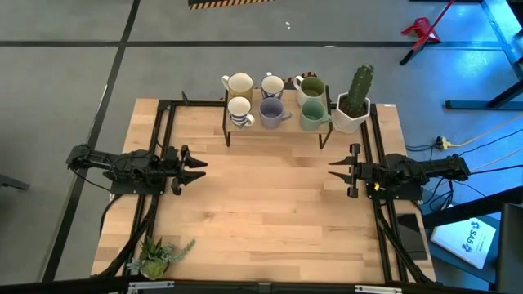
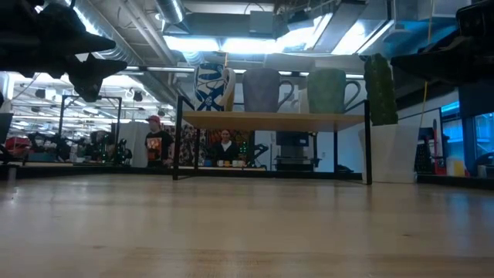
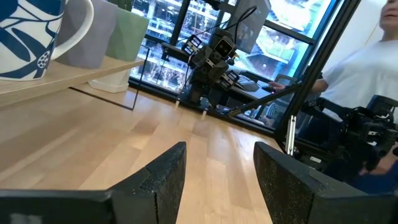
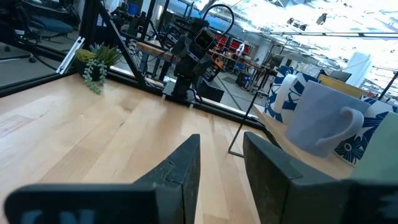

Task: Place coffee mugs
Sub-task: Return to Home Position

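Observation:
Six mugs stand upright in two rows on a small wooden shelf (image 1: 274, 131) at the table's far middle. The back row holds a cream-yellow mug (image 1: 239, 83), a white mug (image 1: 272, 85) and an olive-rimmed mug (image 1: 310, 86). The front row holds a white blue-patterned mug (image 1: 239, 111), a purple-blue mug (image 1: 272, 112) and a green mug (image 1: 312, 115). The low view shows the front row on the shelf board (image 2: 270, 120). My left gripper (image 1: 196, 167) is open and empty at the table's left. My right gripper (image 1: 335, 169) is open and empty at the right.
A white pot with a cactus (image 1: 353, 106) stands right of the shelf. A small green plant (image 1: 159, 255) sits at the near left corner. Black frame rails (image 1: 163, 131) run along both table sides. A person (image 3: 360, 68) is beyond the table's right side.

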